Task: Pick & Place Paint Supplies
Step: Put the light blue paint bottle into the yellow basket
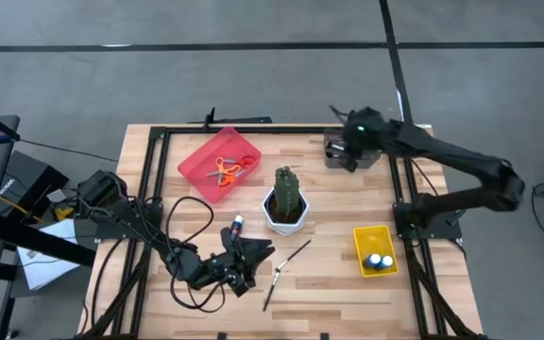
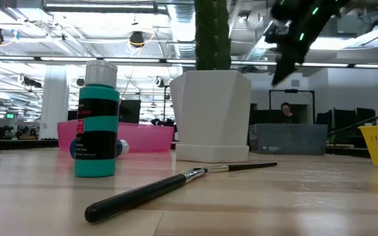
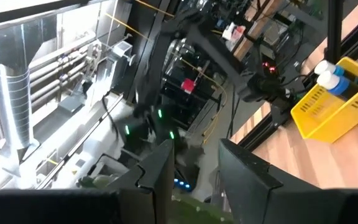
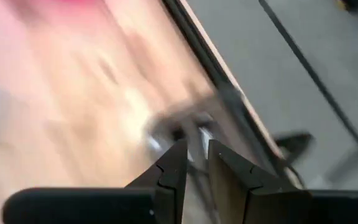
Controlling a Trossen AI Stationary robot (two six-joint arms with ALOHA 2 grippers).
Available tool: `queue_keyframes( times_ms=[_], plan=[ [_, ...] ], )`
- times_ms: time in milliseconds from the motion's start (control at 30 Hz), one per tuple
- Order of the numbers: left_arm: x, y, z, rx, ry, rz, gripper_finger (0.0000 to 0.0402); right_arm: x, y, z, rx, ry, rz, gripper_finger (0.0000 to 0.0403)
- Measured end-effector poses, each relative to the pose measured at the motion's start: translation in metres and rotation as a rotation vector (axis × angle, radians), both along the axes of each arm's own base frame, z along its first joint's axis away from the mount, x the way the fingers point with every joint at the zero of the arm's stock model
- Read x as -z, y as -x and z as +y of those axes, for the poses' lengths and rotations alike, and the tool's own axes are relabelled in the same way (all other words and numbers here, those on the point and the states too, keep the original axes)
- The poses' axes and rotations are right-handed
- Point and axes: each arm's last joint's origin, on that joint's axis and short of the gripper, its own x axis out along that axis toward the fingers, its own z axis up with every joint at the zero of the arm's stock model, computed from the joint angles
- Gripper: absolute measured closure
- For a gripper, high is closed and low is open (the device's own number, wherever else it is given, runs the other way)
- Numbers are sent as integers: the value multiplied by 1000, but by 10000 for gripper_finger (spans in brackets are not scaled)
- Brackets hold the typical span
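The wooden table (image 1: 338, 283) carries a red tray (image 1: 203, 161), yellow bin (image 1: 360, 251), cactus pot (image 1: 284, 217), paintbrush (image 1: 286, 267) and bottle (image 1: 238, 225).

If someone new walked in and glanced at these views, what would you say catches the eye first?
Probably the green cactus in its white pot at mid-table, with the red tray holding orange-handled scissors beside it. Next, the yellow bin with two white-capped blue paint bottles on the right. A dark paintbrush lies in front of the cactus, near the left tool.
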Motion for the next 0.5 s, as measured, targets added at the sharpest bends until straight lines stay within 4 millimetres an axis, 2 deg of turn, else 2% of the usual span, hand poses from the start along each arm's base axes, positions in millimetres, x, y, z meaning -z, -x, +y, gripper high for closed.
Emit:
queue_keyframes(
  times_ms=[133,267,367,500],
  plan=[
    [0,0,1,-39,-6,13,284,-29,13,36,-107,-37,-216,342],
    [0,1,1,-57,-3,16,284,-46,24,71,-210,-77,-362,342],
    [1,1,2,-70,0,18,284,-48,30,97,-289,-133,-469,342],
    [1,1,3,-100,7,23,284,-32,27,129,-478,-164,-638,342]
  ],
)
